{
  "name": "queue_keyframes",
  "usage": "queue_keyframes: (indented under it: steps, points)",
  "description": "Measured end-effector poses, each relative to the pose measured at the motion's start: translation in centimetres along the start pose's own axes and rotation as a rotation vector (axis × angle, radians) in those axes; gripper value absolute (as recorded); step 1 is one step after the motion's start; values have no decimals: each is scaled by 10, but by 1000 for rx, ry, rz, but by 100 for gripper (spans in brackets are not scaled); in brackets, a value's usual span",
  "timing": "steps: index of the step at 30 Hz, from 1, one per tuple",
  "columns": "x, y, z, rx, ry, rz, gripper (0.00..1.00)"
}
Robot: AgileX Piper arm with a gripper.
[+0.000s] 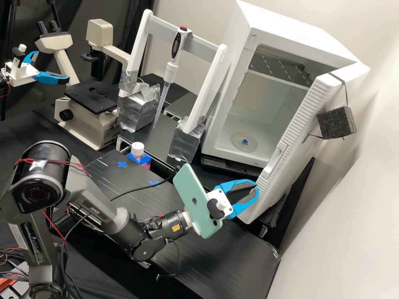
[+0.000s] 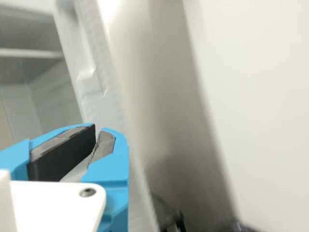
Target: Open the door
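Arm: it reaches over the counter (image 1: 199, 265) from the near side, with a green phone (image 1: 193, 199) mounted close to its wrist.
End effector: its tips (image 1: 254, 187) are together, or almost together, and I see nothing clamped between them. It is at the lower part of the door, just beside the ridged edge; if it really touches, I cannot tell.
Door: it stands widely open on the white cabinet (image 1: 291, 25), turned out toward the wall. The recessed handle (image 1: 276, 160) is above the end effector, and nothing grips it. A black block (image 1: 336, 123) is strapped to the door (image 1: 300, 120).
Cabinet inside: the shelf (image 1: 282, 72) and the round dish (image 1: 244, 142) on the floor of the cabinet can be seen through the opening.
Done: the door is away from its frame and the way inside is free, so I judge the main work is finished.
Left: maybe a small further push, if a wider opening is wanted; after this, the end effector should only go back from the door. It should go gently, because a catch on the edge could pull the door partly closed.
Farther behind: a pipette (image 1: 169, 72) hangs at a white frame, and a microscope (image 1: 91, 97) stands next to it.
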Motion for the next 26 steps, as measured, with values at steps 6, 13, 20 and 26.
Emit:
queue_keyframes:
  steps: [6, 13, 20, 26]
  points:
    - [-30, -13, -18, -34, 47, -63, 100]
    - [-63, -39, -44, -61, 162, -181, 100]
    - [-93, -65, -60, 22, 263, -273, 100]
    - [-102, -75, -63, 59, 285, -333, 100]
